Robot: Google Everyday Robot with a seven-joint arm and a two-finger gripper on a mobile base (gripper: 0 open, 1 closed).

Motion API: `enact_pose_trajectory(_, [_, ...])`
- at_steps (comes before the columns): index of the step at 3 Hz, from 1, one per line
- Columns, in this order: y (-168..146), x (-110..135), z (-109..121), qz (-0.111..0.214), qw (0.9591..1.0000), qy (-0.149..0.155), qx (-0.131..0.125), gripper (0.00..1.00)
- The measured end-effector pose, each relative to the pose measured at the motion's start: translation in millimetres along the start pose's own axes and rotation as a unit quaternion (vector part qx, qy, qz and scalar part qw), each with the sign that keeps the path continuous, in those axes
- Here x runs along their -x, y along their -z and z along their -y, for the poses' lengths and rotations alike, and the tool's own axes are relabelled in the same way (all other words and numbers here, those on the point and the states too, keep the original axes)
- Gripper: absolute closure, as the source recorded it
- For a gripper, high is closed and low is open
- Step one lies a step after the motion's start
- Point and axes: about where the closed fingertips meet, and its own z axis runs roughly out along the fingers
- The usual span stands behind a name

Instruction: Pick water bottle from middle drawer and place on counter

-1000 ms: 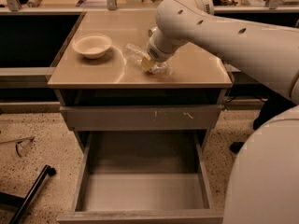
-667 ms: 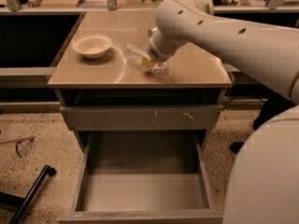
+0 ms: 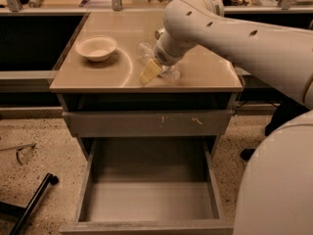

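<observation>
Clear water bottle (image 3: 145,49) on tan counter (image 3: 205,72) | against gripper (image 3: 155,71) (low over counter) | grip: cannot tell

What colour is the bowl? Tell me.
Cream-white bowl, camera view; pincer at the water bottle over the counter.

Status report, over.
Gripper at counter level, at water bottle. Water bottle on counter, middle drawer open. White bowl well apart, nothing blocking.
</observation>
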Motion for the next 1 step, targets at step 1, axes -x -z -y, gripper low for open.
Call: enact_pose_trajectory(1, [0.0,0.0,0.0,0.000,1.0000,0.000,0.000,0.00])
